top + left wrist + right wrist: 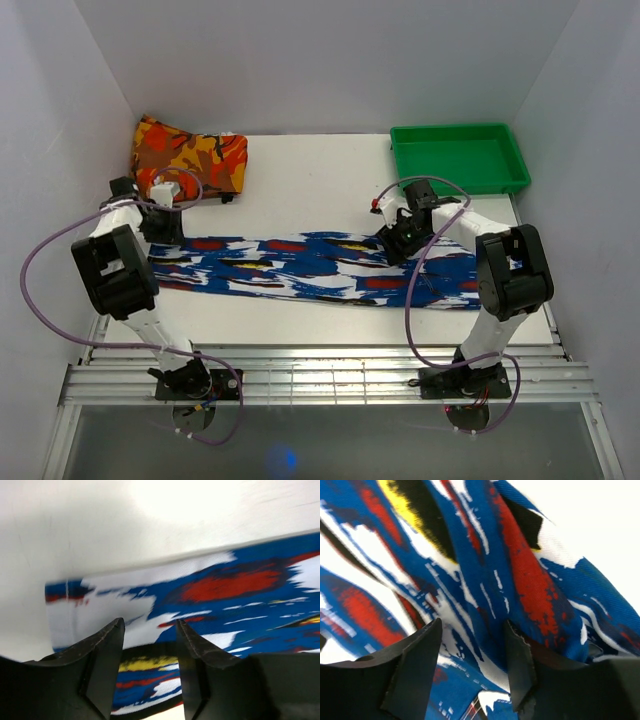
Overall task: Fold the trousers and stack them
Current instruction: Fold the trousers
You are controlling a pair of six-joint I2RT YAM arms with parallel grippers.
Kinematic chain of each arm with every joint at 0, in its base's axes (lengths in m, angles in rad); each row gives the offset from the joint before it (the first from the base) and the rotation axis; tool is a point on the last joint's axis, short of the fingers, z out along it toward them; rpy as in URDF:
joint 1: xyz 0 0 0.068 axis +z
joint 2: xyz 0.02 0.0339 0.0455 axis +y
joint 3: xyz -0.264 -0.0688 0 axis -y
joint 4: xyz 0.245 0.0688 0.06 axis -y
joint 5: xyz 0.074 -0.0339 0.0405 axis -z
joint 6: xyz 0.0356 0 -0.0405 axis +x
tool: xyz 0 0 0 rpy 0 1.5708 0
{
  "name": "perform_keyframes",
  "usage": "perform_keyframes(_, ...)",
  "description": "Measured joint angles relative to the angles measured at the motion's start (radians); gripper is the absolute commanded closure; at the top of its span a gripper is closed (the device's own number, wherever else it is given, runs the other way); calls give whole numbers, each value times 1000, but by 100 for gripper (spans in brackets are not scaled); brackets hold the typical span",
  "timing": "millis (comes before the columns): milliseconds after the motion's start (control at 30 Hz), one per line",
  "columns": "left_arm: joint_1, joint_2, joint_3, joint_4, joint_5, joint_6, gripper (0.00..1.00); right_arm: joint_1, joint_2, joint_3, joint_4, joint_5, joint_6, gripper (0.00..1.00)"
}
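Across the middle of the table (300,180), the trousers (300,268) spread flat in one long band from the left side to the right, blue, white and black streaks with red and yellow patches. Left end squared off, with the left gripper (160,228) right over its far corner; right end close to the table's right edge.

Left gripper low over that end, fingers apart, nothing clamped between them. From the left wrist camera: two dark fingers (107,645) framing a gap, printed fabric showing through it, a black-edged layer with a yellow patch nearest the camera, bare table beyond the fabric's far edge. Contact between tips and fabric: cannot tell.

Over the far edge of the band, right of its middle, the right gripper (395,243), fingers likewise apart and closed on nothing. From the right wrist camera: fabric filling almost the whole picture, slightly rumpled at lower right, a patch of white table at upper right. Contact with the fabric here too: cannot tell.

At the far left corner of the table, a folded orange, red and yellow cloth (190,155), apart from the trousers. At the far right corner, a green tray (455,129), well apart from the band
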Motion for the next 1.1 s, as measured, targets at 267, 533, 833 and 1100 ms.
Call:
perform_keyframes(267,-232,-274,-42,101,210,86,36,-141,11,308,-178,-111,2,36)
perform_keyframes(533,-607,-404,-229,311,290,125,35,-258,189,516,-274,-95,-56,41)
perform_keyframes(833,-777,-216,-203,432,190,29,41,-254,323,523,-387,-100,-84,48)
perform_keyframes(1100,-944,-140,-225,479,129,-51,49,-230,290,520,-384,-65,-58,48)
